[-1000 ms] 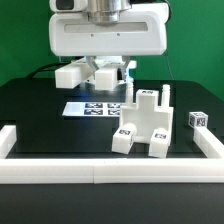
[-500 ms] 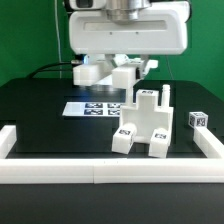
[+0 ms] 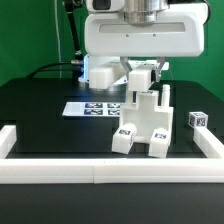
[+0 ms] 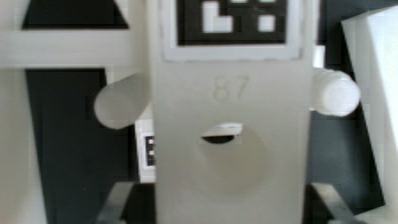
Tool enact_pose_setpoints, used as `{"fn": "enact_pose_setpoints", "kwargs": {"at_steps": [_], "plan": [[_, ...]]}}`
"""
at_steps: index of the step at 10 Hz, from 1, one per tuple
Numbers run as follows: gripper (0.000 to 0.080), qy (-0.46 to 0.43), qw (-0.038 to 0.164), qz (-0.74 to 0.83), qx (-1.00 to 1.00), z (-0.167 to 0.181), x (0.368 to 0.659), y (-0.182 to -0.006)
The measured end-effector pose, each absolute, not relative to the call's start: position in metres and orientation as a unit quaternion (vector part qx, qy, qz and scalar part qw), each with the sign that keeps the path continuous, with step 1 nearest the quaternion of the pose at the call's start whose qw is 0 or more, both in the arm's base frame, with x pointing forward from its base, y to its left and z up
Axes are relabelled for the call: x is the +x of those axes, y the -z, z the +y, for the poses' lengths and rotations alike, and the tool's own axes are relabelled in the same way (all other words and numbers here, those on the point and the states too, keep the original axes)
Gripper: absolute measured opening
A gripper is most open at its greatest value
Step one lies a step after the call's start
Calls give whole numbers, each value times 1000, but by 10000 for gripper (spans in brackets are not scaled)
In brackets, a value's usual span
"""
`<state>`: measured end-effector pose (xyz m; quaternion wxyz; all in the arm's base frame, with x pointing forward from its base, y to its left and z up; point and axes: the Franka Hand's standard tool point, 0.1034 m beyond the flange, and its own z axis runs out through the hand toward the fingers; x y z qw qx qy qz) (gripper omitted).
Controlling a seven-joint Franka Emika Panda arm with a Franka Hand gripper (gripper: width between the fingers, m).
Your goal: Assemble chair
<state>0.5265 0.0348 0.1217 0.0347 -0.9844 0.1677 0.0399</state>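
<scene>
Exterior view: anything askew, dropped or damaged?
Nothing stands out. The chair assembly stands upright, the marker board lies flat, a small tagged cube sits alone at the exterior view's right. The gripper holds a tagged part.

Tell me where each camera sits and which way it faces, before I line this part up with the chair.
Exterior view: off the arm, beyond the border rail, slightly above the table, facing the half-built chair and marker board; shows the white arm and its end effector holding a white part.
Wrist view: on the wrist, looking along the end effector at that white part, tagged and filling the frame; no robot body clearly shows.
Shared: the held white part.
</scene>
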Motion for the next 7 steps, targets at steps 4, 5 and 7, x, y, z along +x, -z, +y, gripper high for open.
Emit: {"fn": "enact_pose_setpoints", "kwargs": {"at_steps": [4, 5, 7], "plan": [[288, -33, 37, 151, -987, 61, 532, -123], [288, -32, 38, 146, -988, 70, 535, -123], [288, -34, 36, 147, -988, 72, 534, -119]]}}
